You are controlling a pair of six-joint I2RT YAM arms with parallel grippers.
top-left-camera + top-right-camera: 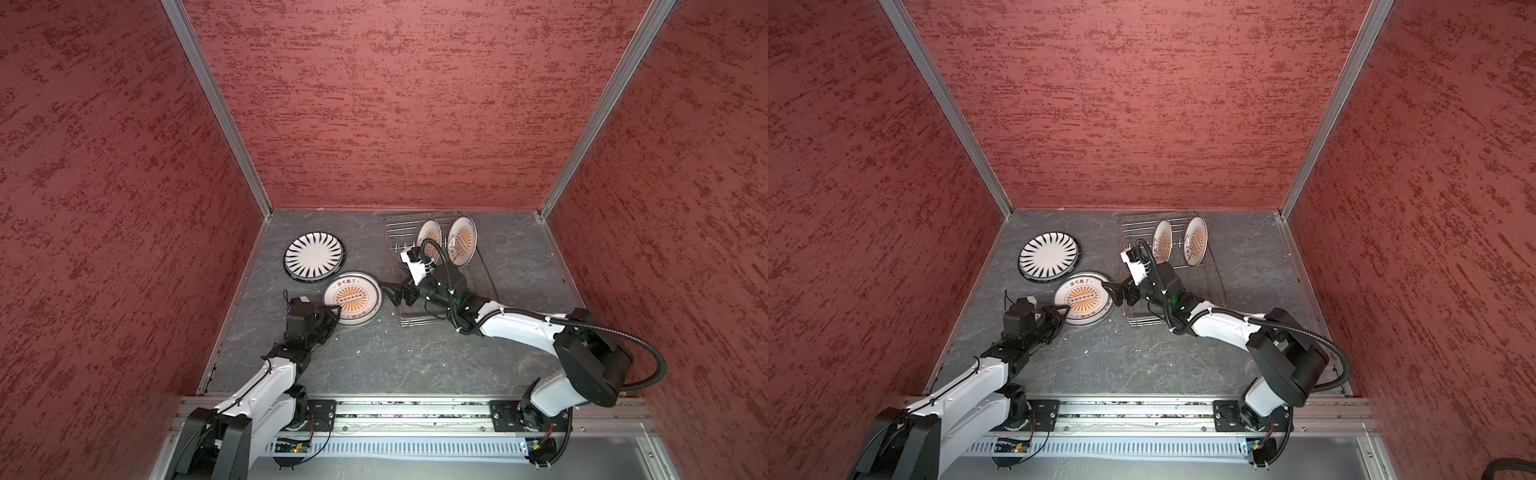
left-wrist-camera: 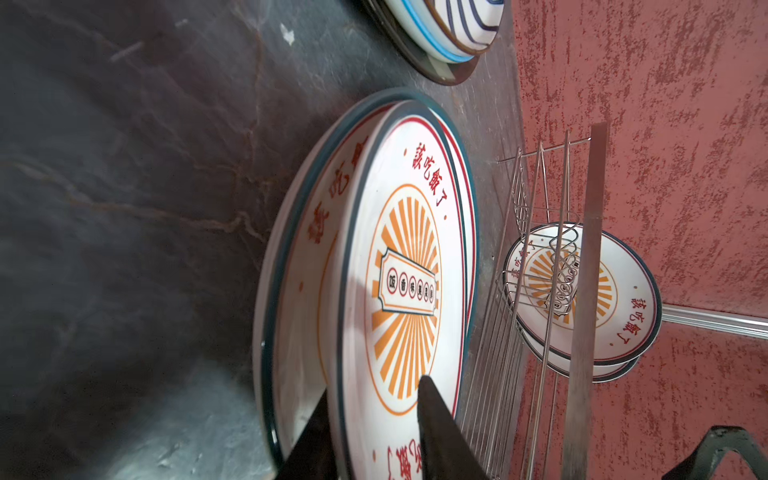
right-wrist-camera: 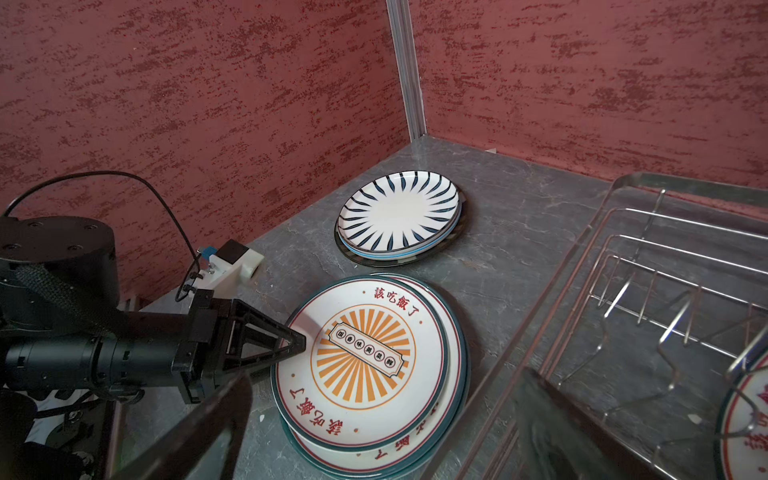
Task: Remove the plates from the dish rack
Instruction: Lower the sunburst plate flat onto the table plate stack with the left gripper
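So, in both top views your left gripper straddles the lower-left rim of a white, teal-edged orange-sunburst plate with red lettering, topping a flat stack left of centre, its pinch unclear, while your right gripper gapes empty at the left edge of the dish rack, where two matching plates stand upright.

— Any writing to read here?
— Yes. The top sunburst plate has red characters, 該吃飯了, twice on its rim, on opposite sides.
— And the middle?
— A banner with six small circled characters. It seems to begin 饭香味; I can't read the rest for sure.
— Elsewhere?
— The racked plate in the dish rack shows 該吃飯了 too.
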